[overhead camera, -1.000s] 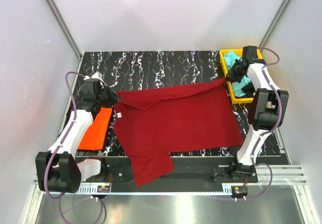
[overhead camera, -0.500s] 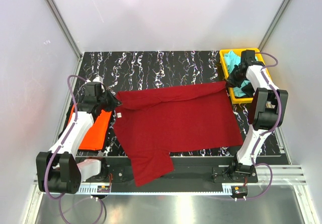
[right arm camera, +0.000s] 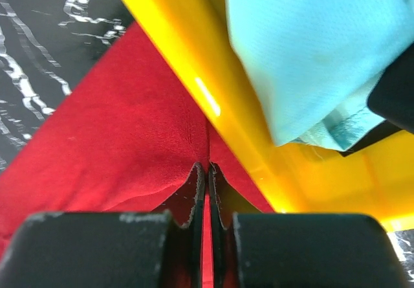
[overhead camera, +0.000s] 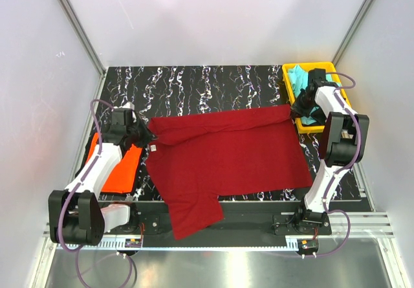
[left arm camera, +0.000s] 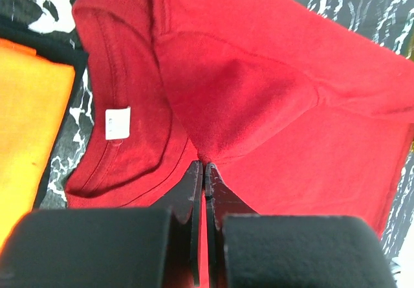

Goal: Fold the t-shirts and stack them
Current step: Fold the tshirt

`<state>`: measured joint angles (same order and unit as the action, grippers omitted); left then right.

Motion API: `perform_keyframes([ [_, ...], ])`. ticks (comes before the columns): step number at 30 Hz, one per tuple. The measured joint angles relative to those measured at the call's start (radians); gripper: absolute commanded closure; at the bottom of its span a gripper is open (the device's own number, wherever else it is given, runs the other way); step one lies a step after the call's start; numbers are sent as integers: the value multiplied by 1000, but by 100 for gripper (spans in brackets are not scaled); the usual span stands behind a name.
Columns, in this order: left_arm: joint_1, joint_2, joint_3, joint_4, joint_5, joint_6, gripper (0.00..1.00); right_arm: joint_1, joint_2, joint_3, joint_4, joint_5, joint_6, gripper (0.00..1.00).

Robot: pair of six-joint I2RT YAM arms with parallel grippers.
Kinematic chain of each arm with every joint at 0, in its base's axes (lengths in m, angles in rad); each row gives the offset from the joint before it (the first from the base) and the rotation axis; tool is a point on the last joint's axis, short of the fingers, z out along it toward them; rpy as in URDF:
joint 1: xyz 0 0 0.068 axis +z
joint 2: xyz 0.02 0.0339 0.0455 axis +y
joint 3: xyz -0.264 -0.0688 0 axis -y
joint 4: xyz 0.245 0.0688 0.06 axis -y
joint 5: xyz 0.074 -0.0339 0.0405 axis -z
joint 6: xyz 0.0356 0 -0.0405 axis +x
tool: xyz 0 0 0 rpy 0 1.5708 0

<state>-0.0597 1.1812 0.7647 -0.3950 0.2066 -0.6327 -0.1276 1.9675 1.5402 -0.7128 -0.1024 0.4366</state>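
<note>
The dark red t-shirt [overhead camera: 226, 152] lies spread across the bench [overhead camera: 194, 84], one sleeve hanging over the near edge. The left tool [left arm camera: 204, 168] is clenched on its cloth near the collar, beside the orange t-shirt [overhead camera: 119, 168]. The right tool [right arm camera: 207, 168] pinches its far right corner against the yellow tray [right arm camera: 200, 61].

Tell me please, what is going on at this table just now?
Two robot arms are handling a large dark red cloth t-shirt spread on the black marbled table. The left gripper is shut on the cloth beside the collar, and the right gripper is shut on the far right corner, next to the yellow plastic tray holding a turquoise cloth. A bright orange t-shirt lies at the left.
</note>
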Motion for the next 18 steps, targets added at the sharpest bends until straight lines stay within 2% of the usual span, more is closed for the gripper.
perform_keyframes([
  [18,0,34,-72,1,8,-5,100,0,30,-34,-11,14,-22,91],
])
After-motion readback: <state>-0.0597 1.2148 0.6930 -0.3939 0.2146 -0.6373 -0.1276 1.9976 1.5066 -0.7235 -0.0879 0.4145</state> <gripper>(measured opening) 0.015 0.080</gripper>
